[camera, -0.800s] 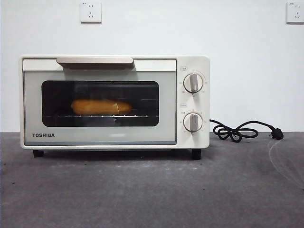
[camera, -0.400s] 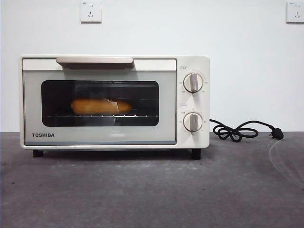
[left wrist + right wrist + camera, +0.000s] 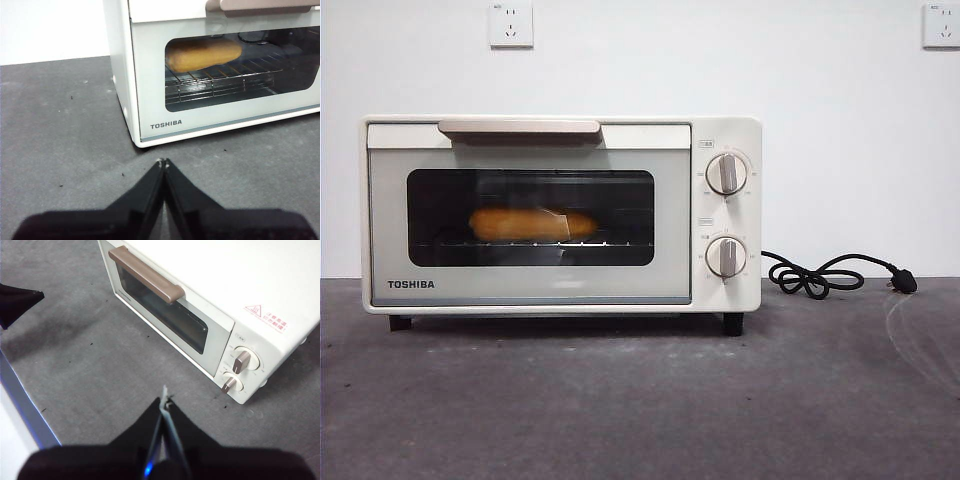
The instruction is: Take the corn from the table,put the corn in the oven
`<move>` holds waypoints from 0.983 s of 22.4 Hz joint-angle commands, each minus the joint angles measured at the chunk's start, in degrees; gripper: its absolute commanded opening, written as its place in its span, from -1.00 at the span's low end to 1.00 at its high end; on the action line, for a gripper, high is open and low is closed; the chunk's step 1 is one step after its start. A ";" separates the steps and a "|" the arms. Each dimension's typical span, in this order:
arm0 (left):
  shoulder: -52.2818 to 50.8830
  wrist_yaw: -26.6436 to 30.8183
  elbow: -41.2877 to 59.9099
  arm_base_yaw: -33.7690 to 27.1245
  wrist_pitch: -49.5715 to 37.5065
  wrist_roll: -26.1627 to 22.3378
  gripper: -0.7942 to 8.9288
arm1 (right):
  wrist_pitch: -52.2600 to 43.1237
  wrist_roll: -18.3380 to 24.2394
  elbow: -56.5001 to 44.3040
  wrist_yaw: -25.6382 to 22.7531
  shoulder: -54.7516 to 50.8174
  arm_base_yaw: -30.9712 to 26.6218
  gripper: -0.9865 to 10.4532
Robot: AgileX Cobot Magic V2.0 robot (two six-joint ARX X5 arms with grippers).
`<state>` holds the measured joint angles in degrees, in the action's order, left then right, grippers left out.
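Both hands, left hand and right hand, hover pressed together above the counter; ahead, the corn lies inside the closed oven.

The oven in front of me is cream-white with a dark glass window, a beige handle above that window and black TOSHIBA lettering below it. Behind the glass glows the yellow-orange corn. Under the oven, the table is mottled dark grey. My jaws are black.
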<state>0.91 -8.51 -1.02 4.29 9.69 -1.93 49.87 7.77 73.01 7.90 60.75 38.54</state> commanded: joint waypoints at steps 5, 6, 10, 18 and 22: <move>0.02 -0.02 0.44 0.13 -0.57 -0.70 -0.84 | -0.17 -0.09 0.00 -0.04 0.13 0.00 -0.85; 0.02 -0.02 0.44 0.13 -0.57 -0.70 -0.84 | -0.17 -0.07 0.00 -0.04 0.13 0.00 -0.85; 0.02 -0.02 0.44 0.13 -0.55 -0.70 -0.84 | -0.17 -0.09 0.00 -0.04 0.13 0.00 -0.85; 0.02 -0.02 0.44 0.13 -0.57 -0.70 -0.84 | -1.09 5.18 0.02 -9.75 0.07 -0.35 -0.83; 0.02 -0.02 0.44 0.13 -0.57 -0.70 -0.84 | -1.07 12.76 -0.02 -11.34 -0.28 -4.33 -0.83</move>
<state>0.91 -8.51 -1.02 4.29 9.72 -1.93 49.21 15.99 73.01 -3.16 60.60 35.35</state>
